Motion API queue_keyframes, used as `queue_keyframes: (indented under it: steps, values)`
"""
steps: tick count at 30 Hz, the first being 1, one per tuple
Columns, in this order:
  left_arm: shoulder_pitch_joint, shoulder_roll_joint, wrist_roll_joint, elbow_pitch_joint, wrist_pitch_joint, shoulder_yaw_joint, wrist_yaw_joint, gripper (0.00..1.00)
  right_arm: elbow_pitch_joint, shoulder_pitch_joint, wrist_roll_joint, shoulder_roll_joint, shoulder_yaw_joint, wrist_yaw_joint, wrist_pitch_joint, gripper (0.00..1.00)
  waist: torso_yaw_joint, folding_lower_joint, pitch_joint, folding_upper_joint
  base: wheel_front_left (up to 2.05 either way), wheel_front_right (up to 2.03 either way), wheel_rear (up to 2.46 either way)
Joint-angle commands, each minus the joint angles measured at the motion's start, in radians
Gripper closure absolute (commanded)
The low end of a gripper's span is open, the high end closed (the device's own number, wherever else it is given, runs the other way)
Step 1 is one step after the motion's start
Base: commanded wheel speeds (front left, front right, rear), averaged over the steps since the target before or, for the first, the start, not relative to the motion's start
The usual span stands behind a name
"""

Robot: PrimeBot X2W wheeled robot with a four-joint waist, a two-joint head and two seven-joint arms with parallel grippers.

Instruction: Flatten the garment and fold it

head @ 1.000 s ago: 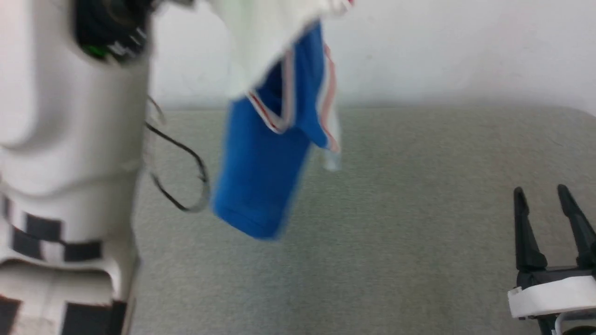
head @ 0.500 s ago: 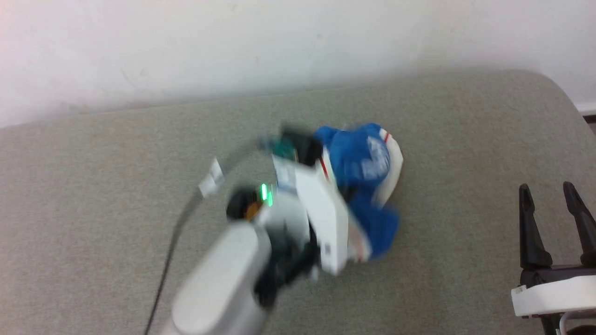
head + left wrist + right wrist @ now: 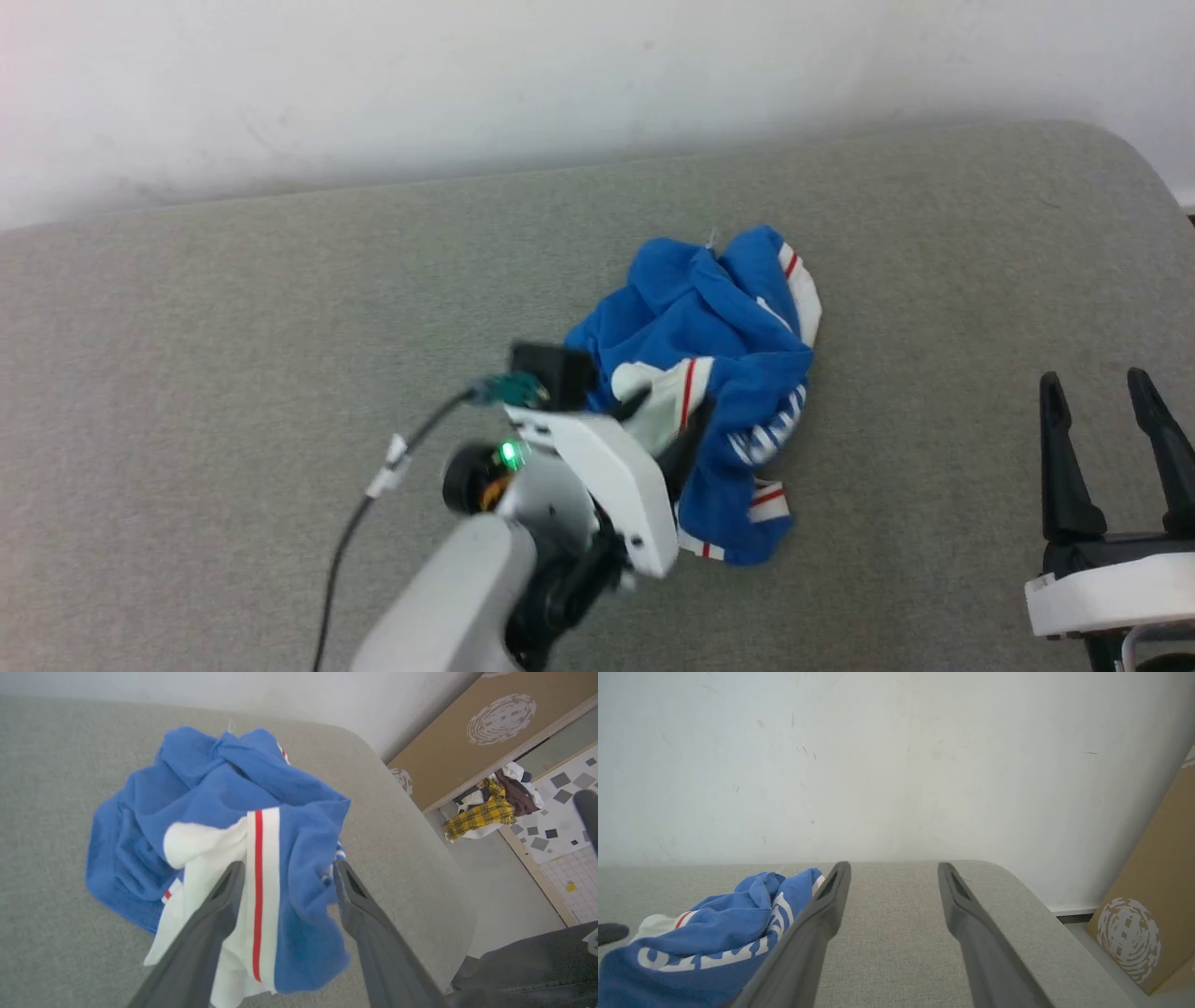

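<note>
Just released: left claw (image 3: 287, 868) now spread astride the white sleeve (image 3: 201, 854); jersey (image 3: 709, 317) lies crumpled on table (image 3: 233, 308); right claw (image 3: 1092, 378) spread, idle. Flattening not yet begun.

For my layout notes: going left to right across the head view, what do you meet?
Thin black cable with a white tag → crumpled royal-blue jersey T-shirt with white red-striped sleeves → black two-fingered right claw.

A pale grey forearm (image 3: 448, 597) meets a white wrist housing (image 3: 611, 481) on the left gripper (image 3: 674, 411), beside a green light (image 3: 509, 455), a teal plug (image 3: 509, 387) and a black cable (image 3: 332, 560) with a white tag (image 3: 387, 467); the right gripper (image 3: 1092, 383) has long dark tapered fingers (image 3: 1060, 467) on a white base (image 3: 1102, 593).
</note>
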Motion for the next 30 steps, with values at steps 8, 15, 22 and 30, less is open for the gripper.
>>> queue_keyframes:
  steps: [8,15,22,30]
  values:
    - [0.07,0.119,0.087,-0.253,-0.254,0.176,0.061,0.0,0.0,0.01,-0.007,0.003,0.012,-0.001,0.008,0.0,0.034,-0.0001,-0.046,0.0,0.0,0.0,0.0]
    - [0.343,0.266,0.207,-0.383,-0.494,0.275,0.098,0.0,0.003,0.06,-0.007,0.003,0.024,-0.001,0.009,0.0,0.036,-0.0001,-0.075,0.0,0.0,0.0,0.0]
    - [0.548,0.274,0.241,-0.411,-0.587,0.292,0.143,0.0,0.007,0.114,-0.002,0.003,0.018,-0.001,0.009,0.0,0.067,-0.0001,-0.076,0.0,0.0,0.0,0.0]
    - [0.512,0.257,0.243,-0.41,-0.594,0.268,0.125,0.0,0.003,0.041,-0.001,0.003,0.013,-0.001,0.085,0.0,0.095,-0.0001,-0.045,0.0,0.0,0.0,0.0]
